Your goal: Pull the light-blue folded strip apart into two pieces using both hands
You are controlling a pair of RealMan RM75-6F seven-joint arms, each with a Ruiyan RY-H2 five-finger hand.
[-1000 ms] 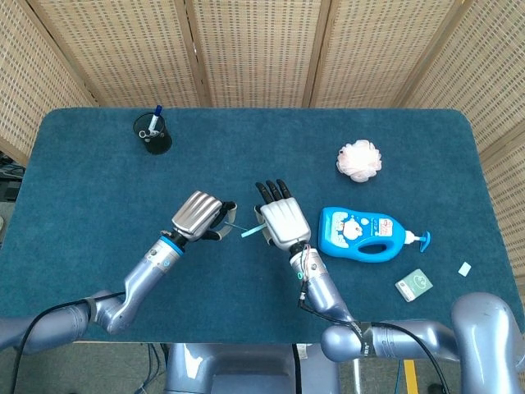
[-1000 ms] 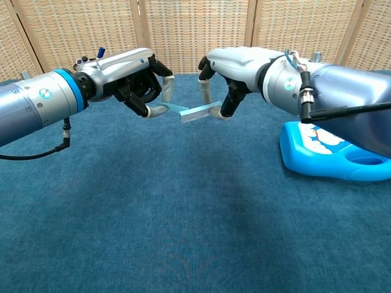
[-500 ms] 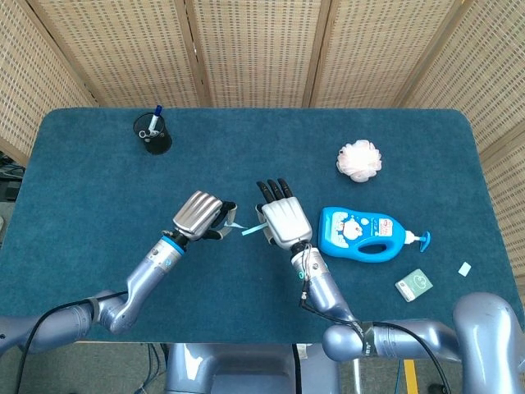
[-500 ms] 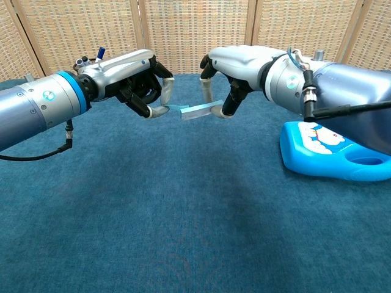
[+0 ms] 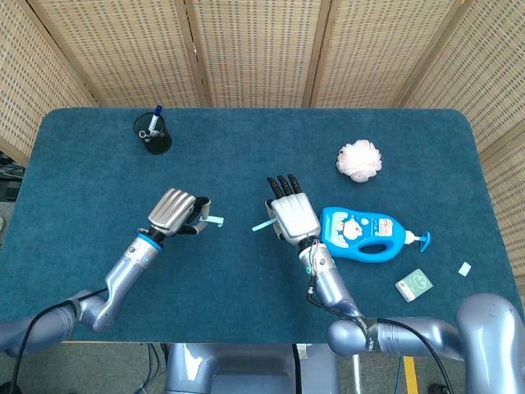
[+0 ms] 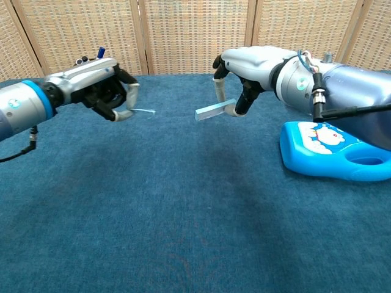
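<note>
The light-blue strip is in two pieces, held apart above the blue table. My left hand (image 5: 174,211) (image 6: 104,93) pinches one thin piece (image 5: 215,221) (image 6: 143,110) that sticks out to the right of its fingertips. My right hand (image 5: 293,215) (image 6: 244,78) pinches the other, wider piece (image 5: 262,225) (image 6: 211,110), which juts out to the left. A clear gap of table separates the two pieces in both views.
A blue lotion bottle (image 5: 367,234) (image 6: 333,155) lies just right of my right hand. A pink bath puff (image 5: 359,159) sits further back right. A black pen cup (image 5: 153,134) stands at the back left. A small green card (image 5: 414,284) and a white bit (image 5: 465,268) lie at the right front.
The strip, joined between both hands before, has come apart. My left hand has swung left with its piece and my right hand shifted slightly right with the other.
</note>
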